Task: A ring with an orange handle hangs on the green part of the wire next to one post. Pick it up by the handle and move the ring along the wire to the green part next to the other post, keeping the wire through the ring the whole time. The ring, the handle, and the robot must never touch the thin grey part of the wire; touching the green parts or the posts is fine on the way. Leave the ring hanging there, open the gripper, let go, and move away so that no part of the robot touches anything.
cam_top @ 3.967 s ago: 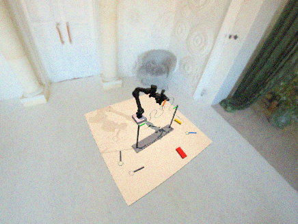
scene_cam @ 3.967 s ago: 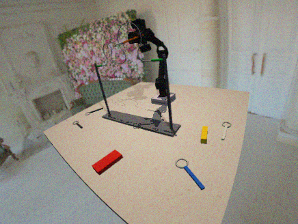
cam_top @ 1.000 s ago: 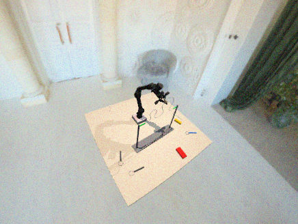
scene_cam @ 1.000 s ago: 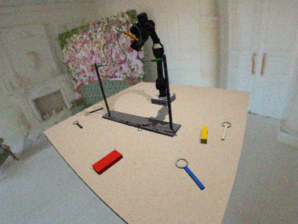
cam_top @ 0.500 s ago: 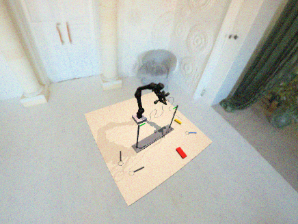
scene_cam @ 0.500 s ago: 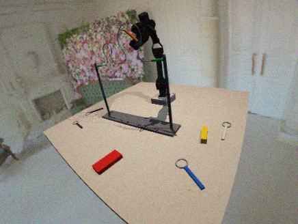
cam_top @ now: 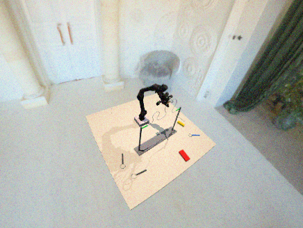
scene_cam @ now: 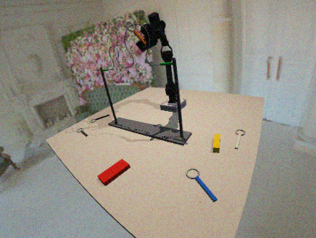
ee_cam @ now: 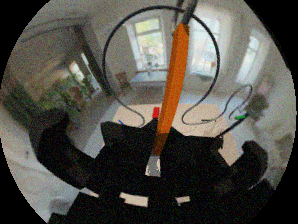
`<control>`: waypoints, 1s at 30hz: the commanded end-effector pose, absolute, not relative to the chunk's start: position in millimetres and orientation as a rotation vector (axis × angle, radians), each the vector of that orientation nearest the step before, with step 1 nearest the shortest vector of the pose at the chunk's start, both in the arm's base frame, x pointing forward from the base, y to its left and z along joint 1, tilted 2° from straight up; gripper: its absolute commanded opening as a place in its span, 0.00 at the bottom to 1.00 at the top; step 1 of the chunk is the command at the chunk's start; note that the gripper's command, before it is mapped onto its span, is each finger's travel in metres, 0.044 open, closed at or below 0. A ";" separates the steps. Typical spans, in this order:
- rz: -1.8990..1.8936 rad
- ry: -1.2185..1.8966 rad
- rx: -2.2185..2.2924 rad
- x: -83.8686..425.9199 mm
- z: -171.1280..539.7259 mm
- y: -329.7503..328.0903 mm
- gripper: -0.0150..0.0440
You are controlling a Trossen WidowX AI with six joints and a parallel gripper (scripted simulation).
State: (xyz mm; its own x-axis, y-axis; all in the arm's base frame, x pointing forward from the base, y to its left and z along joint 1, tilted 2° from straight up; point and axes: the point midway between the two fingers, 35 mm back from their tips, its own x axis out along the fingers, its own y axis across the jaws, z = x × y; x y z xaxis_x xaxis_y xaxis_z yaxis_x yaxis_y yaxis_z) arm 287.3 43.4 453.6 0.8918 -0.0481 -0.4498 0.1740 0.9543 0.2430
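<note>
Jaws nearly closed, the gripper [cam_top: 167,101] [scene_cam: 143,43] [ee_cam: 157,120] grips the orange handle [scene_cam: 139,37] [ee_cam: 175,80] from an arm [cam_top: 141,101] [scene_cam: 169,78] raised behind it, with the two posts [cam_top: 140,139] [scene_cam: 109,96] [cam_top: 176,119] [scene_cam: 178,98] standing below to either side. Just beyond the jaws, the thin grey wire [scene_cam: 126,38] [ee_cam: 104,60] arches by the handle's far end, where the ring [ee_cam: 190,10] appears nearly edge-on, its threading and clearance unclear. Pickup looks done and the crossing partway along; reaching the destination's green part, letting go and withdrawing remain.
</note>
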 end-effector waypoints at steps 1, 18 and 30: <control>-0.132 0.456 0.231 287.0 453.4 41.4 0.00; -0.193 0.453 0.026 286.5 452.3 34.4 0.00; -0.234 0.449 -0.119 286.2 452.4 29.4 0.00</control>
